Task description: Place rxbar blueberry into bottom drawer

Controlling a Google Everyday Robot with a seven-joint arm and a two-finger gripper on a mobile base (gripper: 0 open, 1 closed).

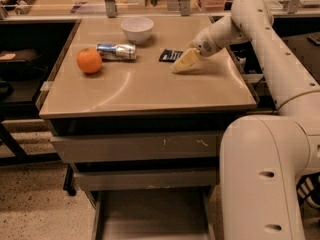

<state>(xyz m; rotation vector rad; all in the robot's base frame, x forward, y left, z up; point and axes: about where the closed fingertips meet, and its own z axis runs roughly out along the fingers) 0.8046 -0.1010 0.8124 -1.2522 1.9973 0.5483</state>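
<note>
The rxbar blueberry [169,55], a small flat dark navy wrapper, lies on the tan cabinet top [145,89] behind the middle. My gripper [181,65] points down-left with its cream fingers resting just right of and in front of the bar, partly covering the bar's right end. The bottom drawer [150,216] is pulled out below the two upper grey drawers, showing a plain grey floor.
An orange [89,61] sits at the left of the top, a silvery-blue can [116,51] lies beside it, and a white bowl [137,29] stands at the back. My large white arm and base [265,174] fill the right side.
</note>
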